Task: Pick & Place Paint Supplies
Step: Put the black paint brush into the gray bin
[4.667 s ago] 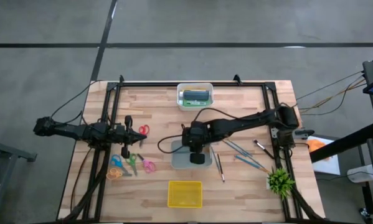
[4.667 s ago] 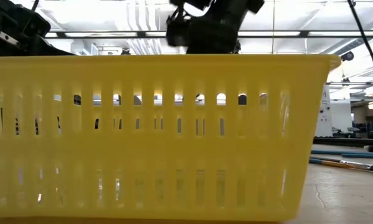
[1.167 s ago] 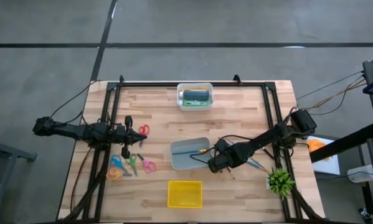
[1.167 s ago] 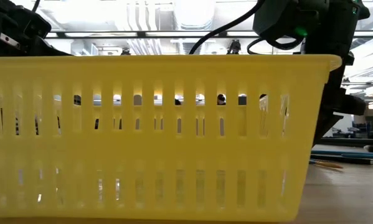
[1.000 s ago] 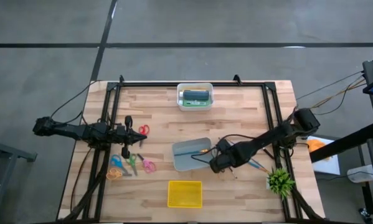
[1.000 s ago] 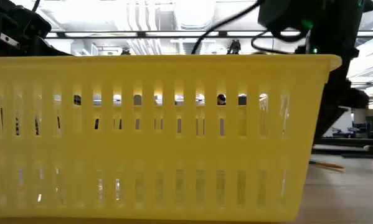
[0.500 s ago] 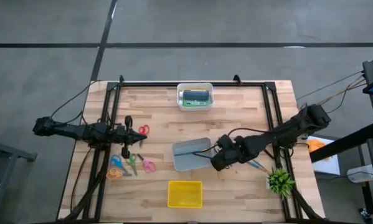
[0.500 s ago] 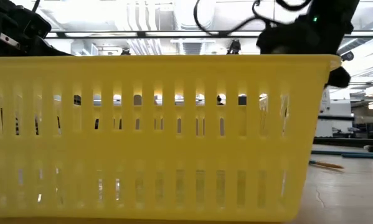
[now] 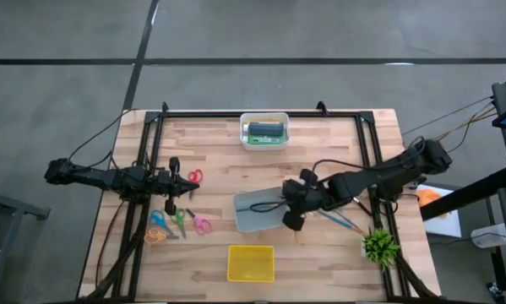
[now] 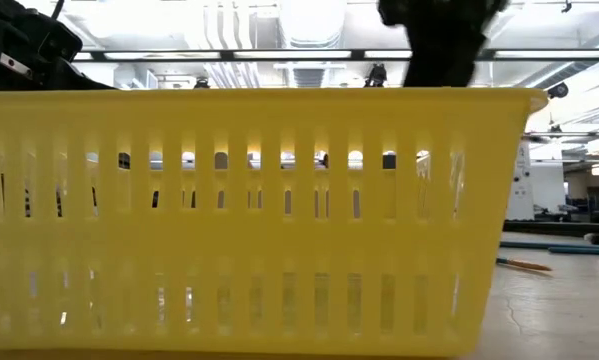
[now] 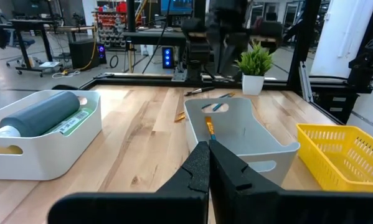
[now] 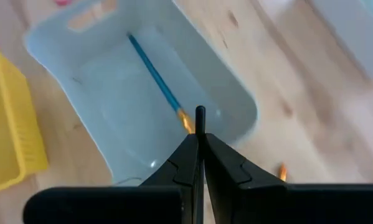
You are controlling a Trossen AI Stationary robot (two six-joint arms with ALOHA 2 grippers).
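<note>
Grey bin (image 9: pixel 254 210) now under right gripper (image 12: pixel 200 140), jaws pinching a thin dark brush (image 12: pixel 200 119), up from table.

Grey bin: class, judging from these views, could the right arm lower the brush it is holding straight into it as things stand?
Probably yes. The right gripper, shut on a thin brush, hovers at the grey bin's edge; the bin is open-topped, holding only one blue brush.

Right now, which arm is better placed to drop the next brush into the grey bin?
The right. Its tool is shut on a thin brush at the grey bin's edge, where a blue-handled brush already lies. The left tool is shut, far off by the scissors.
</note>
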